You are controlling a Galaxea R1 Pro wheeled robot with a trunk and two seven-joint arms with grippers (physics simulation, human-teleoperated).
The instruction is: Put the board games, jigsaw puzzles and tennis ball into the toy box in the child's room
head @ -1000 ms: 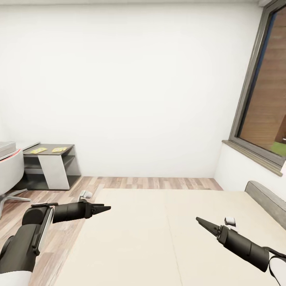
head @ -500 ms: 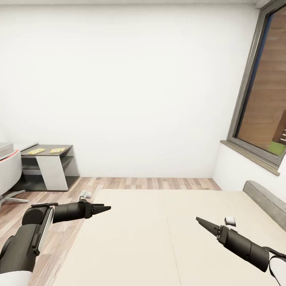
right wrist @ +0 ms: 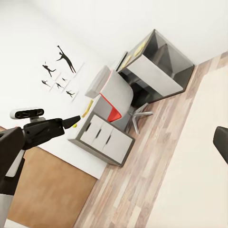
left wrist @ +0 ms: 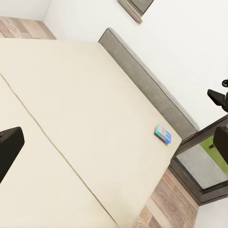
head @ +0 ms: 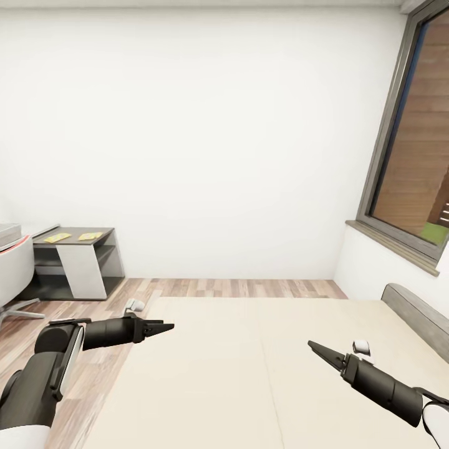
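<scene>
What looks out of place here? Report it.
Little stands out. One small blue board game lies alone near the corner of the bed, close to the headboard. Two flat yellow squares lie on the low desk section. Nothing appears spilled or damaged.

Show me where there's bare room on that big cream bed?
Nearly all of the cream mattress is bare, both sides of its seam, from the wood floor to the grey headboard. One small blue game box sits near the headboard corner.

Even bright light filling the room, white wall (head: 206,137) glowing without glare, faint soft shadows lying under the counter (head: 75,262), edges rendering sharp, wide-angle lines bending slightly near corners
</scene>
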